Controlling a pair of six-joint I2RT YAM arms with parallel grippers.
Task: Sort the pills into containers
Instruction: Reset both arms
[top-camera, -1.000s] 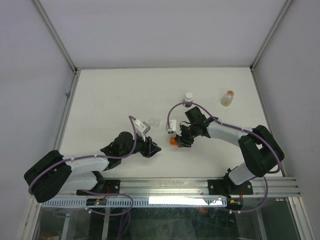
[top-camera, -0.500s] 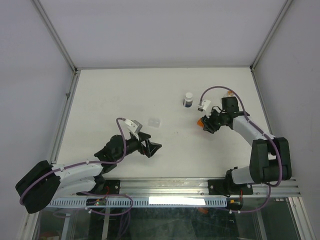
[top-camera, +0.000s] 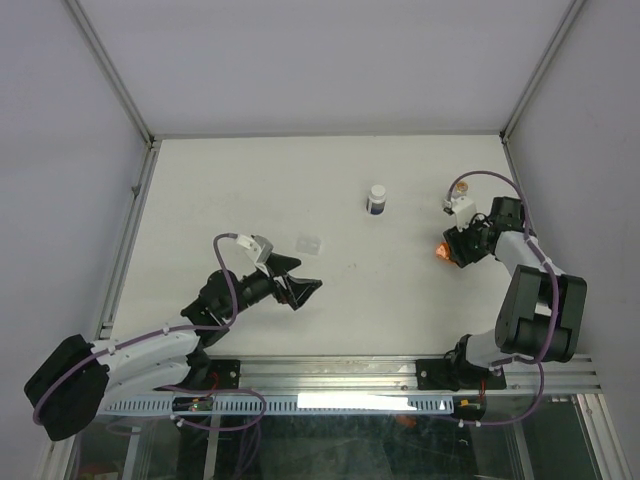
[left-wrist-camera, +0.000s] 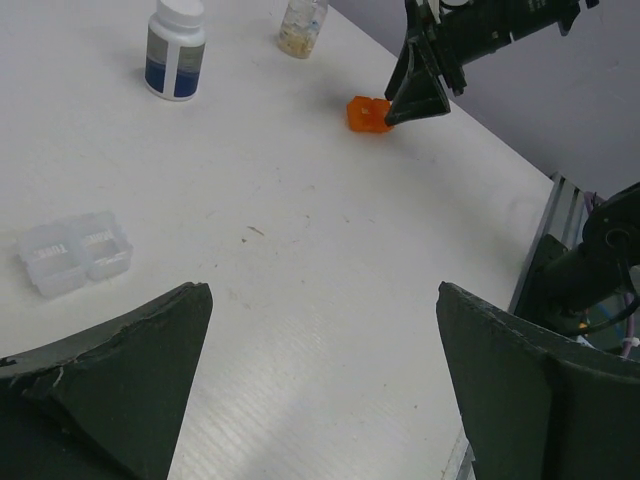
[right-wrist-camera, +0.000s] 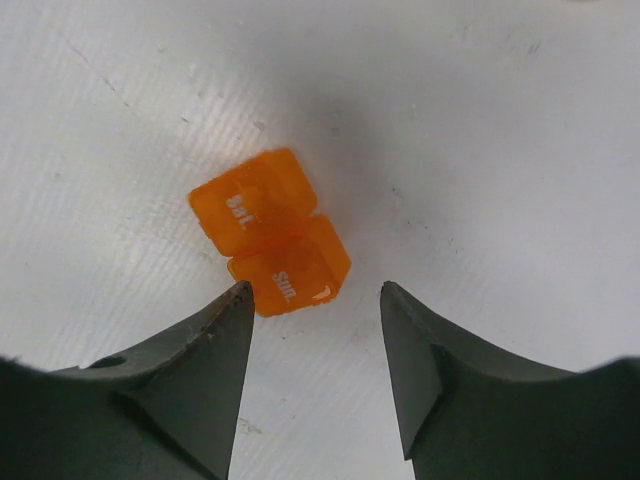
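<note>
- Left jaws: very wide apart, nothing between the fingers, nothing held or touched; only bare worktop in the gap.
- Right jaws: apart, narrower than the left pair, clamped on nothing; worktop visible between the fingertips.
- Orange box: one, flat on the worktop just ahead of the right jaws, its near corner just beside one fingertip; touching or not, cannot tell.
- Same box: two joined cells, lids marked "Sat." and "Sun.", contents not visible; at the right side of the worktop, well apart from the left jaws.
- White bottle: one, upright, white cap, dark band; at mid-worktop towards the far side, well apart from both pairs of jaws.
- Vial: one, clear, upright, at the far right beyond the right jaws; from above, partly hidden behind the right arm's white camera mount.
- Pills: a tan heap inside the vial; too small and packed to count. Loose ones on the worktop: cannot tell.
- Clear box: one, two joined cells, flat, near the left jaws and just beyond them, not touched; contents cannot tell.
- Tally: two boxes of two cells each, one bottle, one vial, two arms.
</note>
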